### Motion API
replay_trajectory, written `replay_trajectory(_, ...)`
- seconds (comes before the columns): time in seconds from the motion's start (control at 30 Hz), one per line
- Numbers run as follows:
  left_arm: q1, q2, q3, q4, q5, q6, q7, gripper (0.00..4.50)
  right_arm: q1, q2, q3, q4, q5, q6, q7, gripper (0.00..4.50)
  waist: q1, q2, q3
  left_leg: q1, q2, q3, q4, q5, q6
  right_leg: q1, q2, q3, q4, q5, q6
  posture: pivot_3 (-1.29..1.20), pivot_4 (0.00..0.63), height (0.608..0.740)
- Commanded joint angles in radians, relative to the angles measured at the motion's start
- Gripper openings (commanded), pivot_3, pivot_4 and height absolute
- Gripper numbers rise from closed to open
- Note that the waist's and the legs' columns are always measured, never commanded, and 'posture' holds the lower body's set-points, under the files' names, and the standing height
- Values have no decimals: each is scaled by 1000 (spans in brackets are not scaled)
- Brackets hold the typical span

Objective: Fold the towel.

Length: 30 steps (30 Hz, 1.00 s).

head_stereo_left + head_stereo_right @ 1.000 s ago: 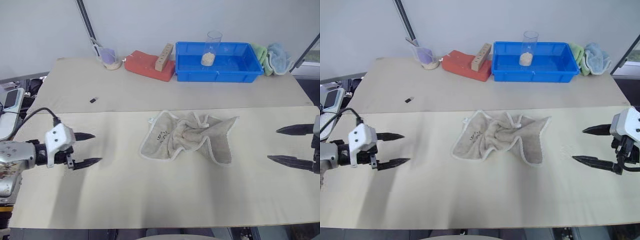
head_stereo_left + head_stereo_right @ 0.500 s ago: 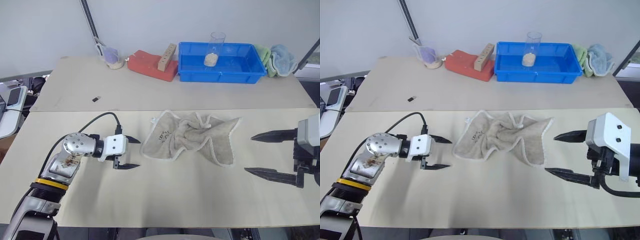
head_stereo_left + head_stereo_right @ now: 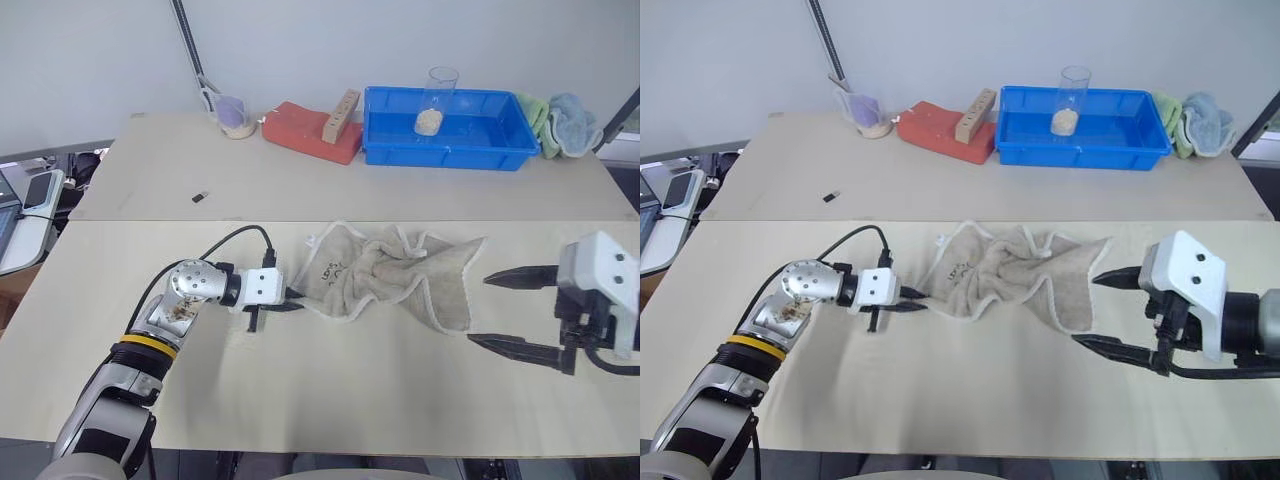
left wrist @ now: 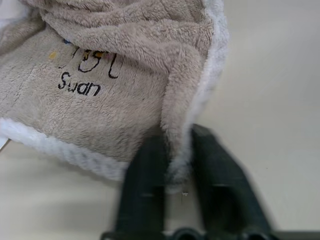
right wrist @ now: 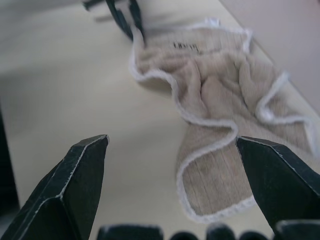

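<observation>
Pale bench (image 3: pixel 330 390) carrying the towel (image 3: pixel 395 280), crumpled at its centre, nearer than the blue tray (image 3: pixel 445 130). 1 white-edged corner is pinched by the closed left end effector (image 3: pixel 288 305); the right end effector (image 3: pixel 510 310) is held wide open just beside the towel's opposite edge. Step judged in hand: securing corners. Next, the second corner should be gripped and the cloth spread flat.
</observation>
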Motion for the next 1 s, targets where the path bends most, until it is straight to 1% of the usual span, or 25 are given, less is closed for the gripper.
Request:
replay_trajectory(0.03, 6, 30, 23, 9, 17, 37, 23, 74, 30, 2, 127, 33, -143, -134, -30, 4500, -4, 0, 0, 0, 0, 0, 0, 0, 0, 0, 0, 0, 0, 0, 0, 0, 150, 740)
replay_trajectory(0.13, 19, 44, 45, -17, -2, 62, 28, 74, 40, 37, 301, 120, -286, -258, -80, 4500, -9, -1, 0, 0, 0, 0, 0, 0, 0, 0, 0, -1, 0, 0, 0, 0, 150, 740)
replay_trajectory(0.23, 39, 55, 58, -49, -14, 81, 28, 74, 18, 83, 405, 203, -371, -348, -111, 4500, -15, 0, 0, 0, 1, -1, 0, 0, 0, -2, 1, -1, 1, 0, 0, 0, 150, 740)
replay_trajectory(0.33, 60, 65, 70, -78, -24, 101, 30, 74, -23, 123, 469, 271, -423, -404, -133, 4500, -25, 0, 0, 1, 1, -1, -1, 0, 0, -2, 2, -1, 3, 0, 0, 0, 150, 740)
replay_trajectory(0.5, 86, 77, 86, -101, -30, 117, 44, 74, -55, 158, 500, 341, -438, -408, -131, 4500, -25, 0, 0, 1, 1, -1, -1, 0, 0, -2, 1, -1, 3, 0, 0, 0, 150, 740)
replay_trajectory(0.6, 97, 83, 93, -104, -32, 118, 50, 0, -65, 166, 511, 375, -447, -411, -122, 3676, -25, 0, 0, 1, 1, -2, -1, 0, 0, -2, 1, -1, 3, 0, 0, 0, 150, 740)
replay_trajectory(0.7, 111, 95, 104, -106, -36, 122, 55, 0, -80, 164, 521, 403, -459, -425, -116, 2679, -28, 0, 0, 2, 1, -2, -1, 0, 0, -2, 1, -1, 3, 0, 0, 0, 150, 740)
replay_trajectory(0.83, 131, 111, 115, -103, -37, 120, 67, 0, -103, 158, 539, 421, -479, -446, -114, 1303, -31, 0, 0, 2, 1, -2, -1, 0, 0, -2, 1, -1, 3, 0, 0, 0, 150, 740)
replay_trajectory(0.93, 149, 122, 125, -107, -39, 119, 72, 0, -121, 154, 543, 431, -485, -448, -108, 178, -32, 0, 0, 2, 1, -2, -1, 0, 0, -2, 1, -1, 3, 0, 0, 0, 150, 740)
replay_trajectory(0.97, 155, 126, 130, -110, -40, 121, 74, 0, -127, 151, 540, 436, -486, -451, -104, 22, -32, 0, 0, 2, 1, -2, -1, 0, 0, -2, 1, -1, 3, 0, 0, 0, 150, 740)
replay_trajectory(1.0, 162, 131, 136, -115, -43, 126, 76, 0, -132, 146, 535, 440, -486, -453, -97, 22, -33, 0, 0, 2, 1, -2, -1, 0, 0, -2, 1, -1, 4, 0, 0, 0, 150, 740)
